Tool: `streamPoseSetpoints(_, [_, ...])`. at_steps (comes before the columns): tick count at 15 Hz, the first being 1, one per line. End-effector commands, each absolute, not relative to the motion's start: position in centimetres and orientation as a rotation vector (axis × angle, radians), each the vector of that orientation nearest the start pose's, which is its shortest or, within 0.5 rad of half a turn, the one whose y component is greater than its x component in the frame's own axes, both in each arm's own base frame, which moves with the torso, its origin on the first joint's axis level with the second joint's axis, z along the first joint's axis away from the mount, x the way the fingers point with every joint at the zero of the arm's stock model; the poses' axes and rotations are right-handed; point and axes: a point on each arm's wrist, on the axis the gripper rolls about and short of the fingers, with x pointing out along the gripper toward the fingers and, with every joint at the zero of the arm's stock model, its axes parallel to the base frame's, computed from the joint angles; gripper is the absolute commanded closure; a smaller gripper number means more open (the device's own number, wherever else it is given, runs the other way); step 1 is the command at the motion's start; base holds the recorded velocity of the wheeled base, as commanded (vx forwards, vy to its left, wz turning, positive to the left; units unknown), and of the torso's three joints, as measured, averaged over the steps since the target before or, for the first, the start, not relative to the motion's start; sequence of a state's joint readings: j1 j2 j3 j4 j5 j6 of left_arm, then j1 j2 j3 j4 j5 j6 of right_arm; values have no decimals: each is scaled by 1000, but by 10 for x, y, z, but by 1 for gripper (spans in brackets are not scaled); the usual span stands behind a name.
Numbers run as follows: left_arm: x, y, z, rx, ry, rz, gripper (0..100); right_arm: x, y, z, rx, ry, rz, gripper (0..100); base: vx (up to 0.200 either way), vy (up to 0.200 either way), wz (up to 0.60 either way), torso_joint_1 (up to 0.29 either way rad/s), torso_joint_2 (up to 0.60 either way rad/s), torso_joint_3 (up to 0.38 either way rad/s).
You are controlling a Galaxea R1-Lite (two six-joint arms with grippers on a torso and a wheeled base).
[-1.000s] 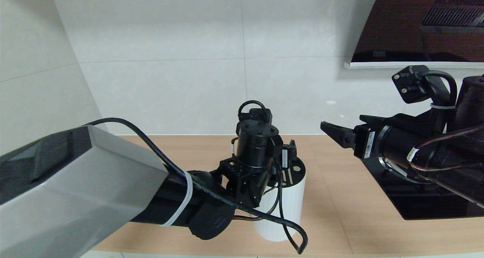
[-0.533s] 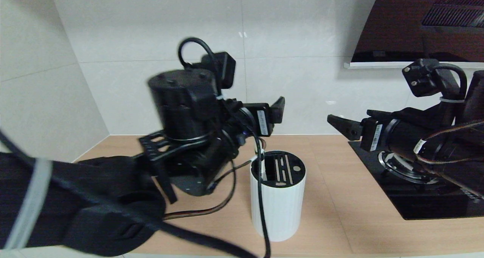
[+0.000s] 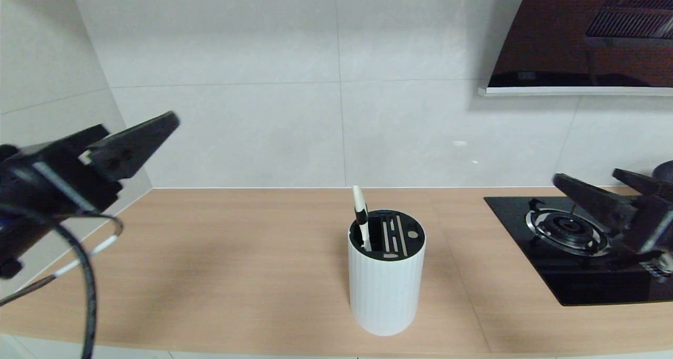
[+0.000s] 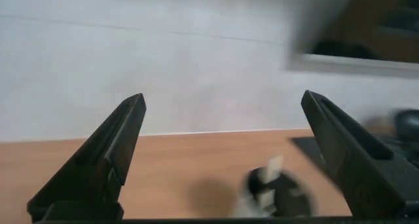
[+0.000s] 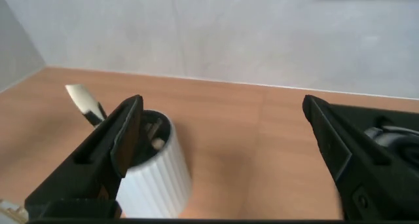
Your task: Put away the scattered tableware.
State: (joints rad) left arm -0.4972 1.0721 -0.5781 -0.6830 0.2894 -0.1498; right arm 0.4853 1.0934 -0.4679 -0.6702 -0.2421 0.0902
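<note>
In the head view, the white-handled utensil (image 3: 359, 207) is being left standing in the white holder (image 3: 386, 290), so 1 item is judged stowed. The left gripper (image 3: 138, 130) is being withdrawn to 9 o'clock, the right gripper (image 3: 588, 176) to 3 o'clock. In the left wrist view, jaws are being held wide, empty; in the right wrist view, likewise.

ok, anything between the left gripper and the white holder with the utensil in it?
Nothing visible. Only bare countertop lies between the left gripper and the white holder, where the utensil stands in a slot. The right gripper is aside, over the stove.
</note>
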Motion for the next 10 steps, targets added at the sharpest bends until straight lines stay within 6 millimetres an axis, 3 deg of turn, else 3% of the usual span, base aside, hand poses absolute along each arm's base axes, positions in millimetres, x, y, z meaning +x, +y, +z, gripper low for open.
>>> streamPoseSetpoints(1, [54,-17,239,-234,-227,-149,0,63,22,209,136,-160,190,0,0,0,0,0,0,0])
streamPoseSetpoints(4, [-5,8,209,-220,-209,-129,0,14,-1,182,112,-159,88,0,0,0,0,0,0,0])
streamPoseSetpoints(6, [-31,14,193,-209,-230,-117,0,-16,-9,163,74,-160,79,0,0,0,0,0,0,0])
streamPoseSetpoints(8, [-49,14,177,-196,-252,-78,0,-34,-13,146,32,-160,35,0,0,0,0,0,0,0])
streamPoseSetpoints(10, [-44,11,162,-189,-220,23,0,-33,-10,143,28,-150,-46,0,0,0,0,0,0,0])
